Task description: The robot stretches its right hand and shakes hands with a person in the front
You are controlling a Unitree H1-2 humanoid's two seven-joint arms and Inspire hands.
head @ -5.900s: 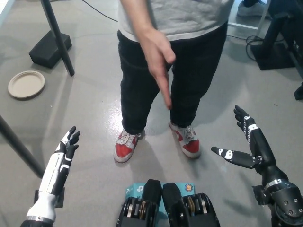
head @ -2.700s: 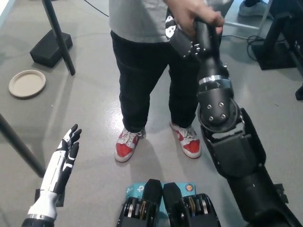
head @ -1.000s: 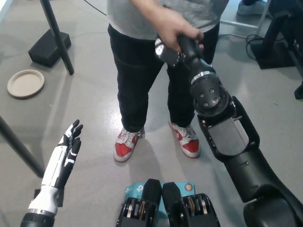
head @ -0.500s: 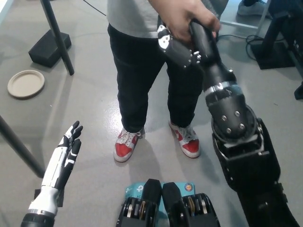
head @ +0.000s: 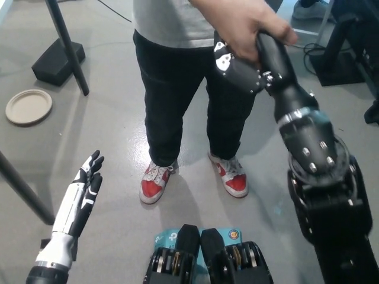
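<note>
A person in a grey shirt, black trousers (head: pixel 177 89) and red-and-white shoes stands right in front of me. My black right hand (head: pixel 246 62) is raised at the upper right and clasped in the person's hand (head: pixel 240 26), which wraps over it from above. My black forearm (head: pixel 305 127) runs down to the lower right corner. At the lower left my white left hand (head: pixel 80 195) rests low with its fingers stretched out and apart, holding nothing.
A beige round plate (head: pixel 28 107) lies on the grey floor at the left. A black stand leg and its block foot (head: pixel 58 59) rise at the upper left. Dark equipment and cables (head: pixel 343 47) crowd the upper right.
The clasped hands have moved up and to the right since half a second ago, after dipping lower a second ago. The camera has shifted slightly. My left hand stays put.
</note>
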